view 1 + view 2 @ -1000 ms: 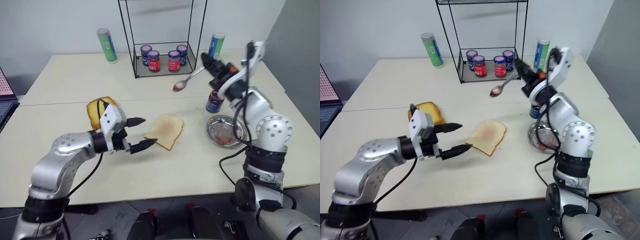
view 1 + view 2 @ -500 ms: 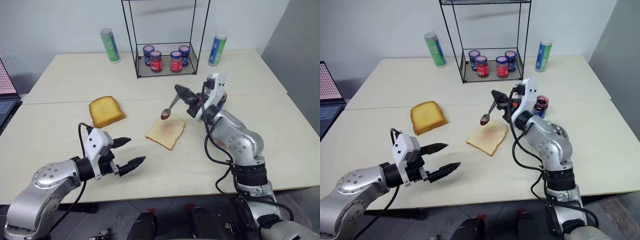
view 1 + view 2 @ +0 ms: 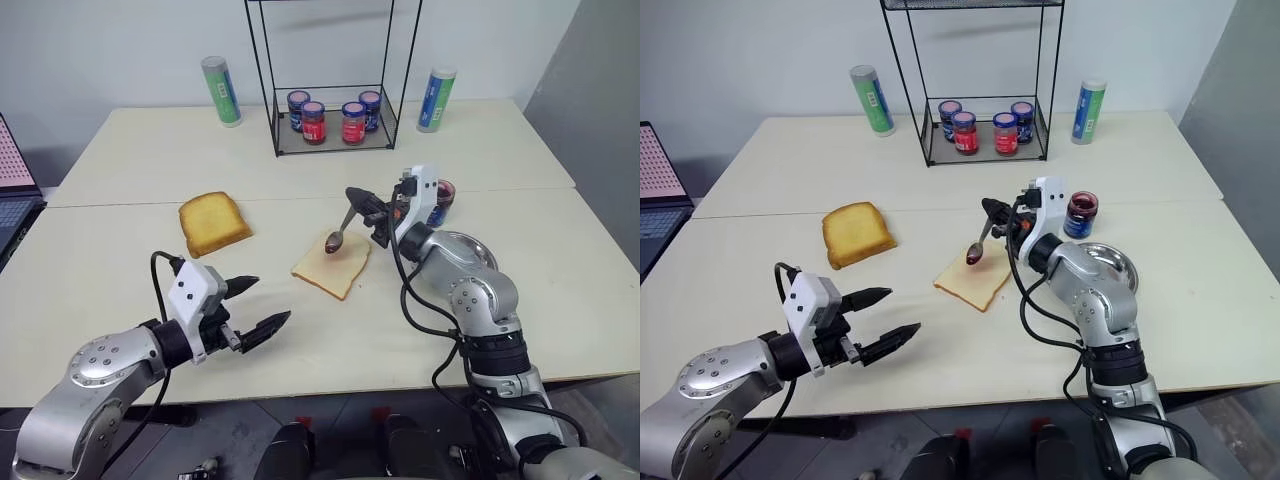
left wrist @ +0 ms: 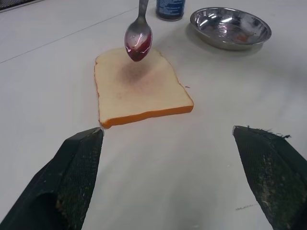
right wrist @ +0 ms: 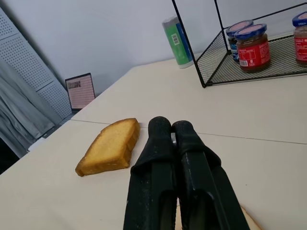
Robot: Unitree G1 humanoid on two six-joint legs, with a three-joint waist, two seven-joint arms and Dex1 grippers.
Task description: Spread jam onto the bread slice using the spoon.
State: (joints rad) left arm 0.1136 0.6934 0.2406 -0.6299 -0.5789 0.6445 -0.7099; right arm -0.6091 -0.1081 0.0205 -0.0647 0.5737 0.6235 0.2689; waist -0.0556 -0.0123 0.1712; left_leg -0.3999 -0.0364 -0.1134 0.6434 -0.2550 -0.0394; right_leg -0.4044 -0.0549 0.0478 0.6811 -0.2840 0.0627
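The right gripper [image 3: 362, 201] is pinching the slim, shiny silver metal spoon [image 3: 342, 229] by its handle, its two black fingers [image 5: 168, 143] pressed together; the bowl is hanging tilted downward just above the far corner of the pale, cream-coloured square bread slice [image 3: 331, 262], which is lying flat on the beige table [image 3: 120, 160] near the middle; whether the tip is touching the crumb cannot be told. A glossy blob of dark red jam [image 4: 138, 49] is clinging to the bowl; the bread's surface is looking bare apart from a faint browned centre, so spreading is judged as only just starting. To do it well, the bowl's back should be laid nearly flat and drawn gently across the slice toward the near crust, pressing lightly so the unheld bread is not sliding. The left gripper [image 3: 255, 305] is hovering with fingers spread wide, holding nothing, near the slice's near side.
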